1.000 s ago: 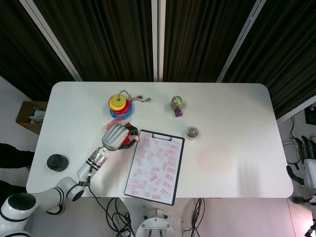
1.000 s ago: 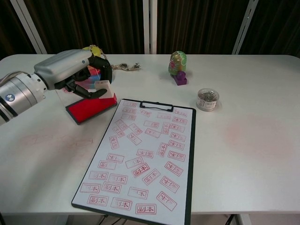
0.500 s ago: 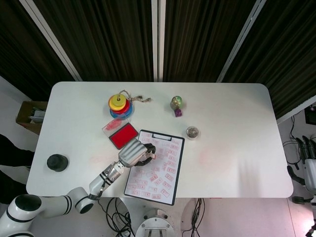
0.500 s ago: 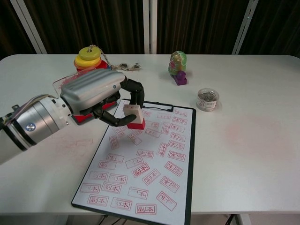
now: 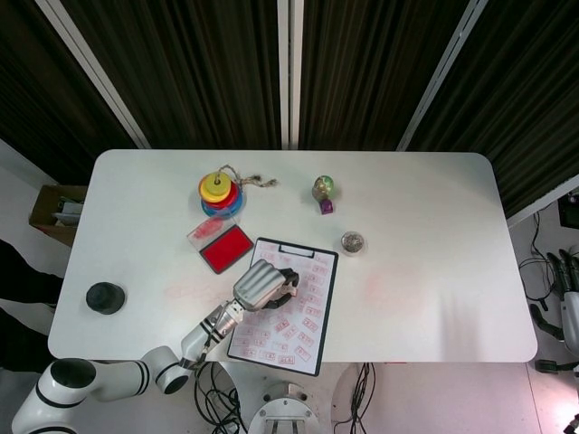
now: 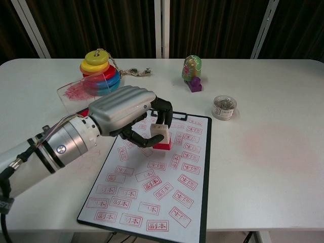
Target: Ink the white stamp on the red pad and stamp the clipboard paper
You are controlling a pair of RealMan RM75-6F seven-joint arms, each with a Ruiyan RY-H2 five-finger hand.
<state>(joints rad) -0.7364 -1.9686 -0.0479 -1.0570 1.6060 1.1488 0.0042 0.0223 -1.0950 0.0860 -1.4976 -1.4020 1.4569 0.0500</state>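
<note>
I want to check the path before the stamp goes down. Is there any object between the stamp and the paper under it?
Nothing visible does. The left robot hand holds the stamp over the upper part of the paper, its red base at or just above the sheet; contact cannot be told.

A ring-stacking toy [image 6: 100, 72], a colourful egg figure [image 6: 192, 69] and a small clear jar [image 6: 224, 107] share the table [image 6: 283, 152].
</note>
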